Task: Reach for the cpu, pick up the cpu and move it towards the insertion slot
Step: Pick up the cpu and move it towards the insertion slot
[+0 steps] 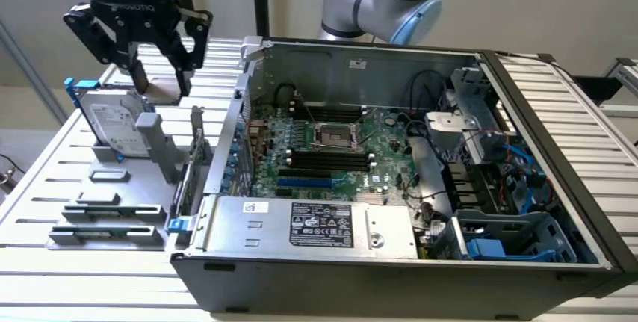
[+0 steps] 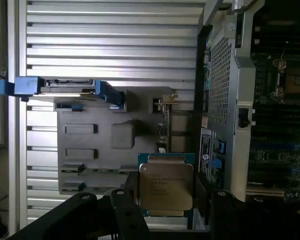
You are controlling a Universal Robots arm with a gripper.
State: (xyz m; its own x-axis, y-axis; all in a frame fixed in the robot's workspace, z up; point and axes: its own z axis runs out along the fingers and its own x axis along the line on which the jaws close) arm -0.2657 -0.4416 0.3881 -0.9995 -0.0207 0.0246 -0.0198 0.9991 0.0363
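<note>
The cpu [image 2: 166, 185], a flat square chip with a silvery top on a green rim, sits between the two dark fingers [image 2: 124, 207] of my gripper [image 2: 172, 202], which is shut on it. In the exterior view the gripper [image 1: 160, 75] hangs above the slatted table at that view's left, over the grey fixture, with the pale cpu [image 1: 164, 87] edge-on between its fingers. The insertion slot [image 1: 337, 137], a square socket with a shiny metal frame and dark centre, lies on the motherboard inside the open computer case, well to the exterior view's right of the gripper. The insertion slot [image 2: 299, 81] also shows at the edge of the wrist view.
A silver hard drive in a blue frame [image 1: 112, 124] stands upright on the grey fixture [image 1: 104, 217] just below the gripper. The case's metal side wall [image 1: 239, 120] rises between the gripper and the motherboard. A power supply [image 1: 309, 225] and cables fill the case's near side.
</note>
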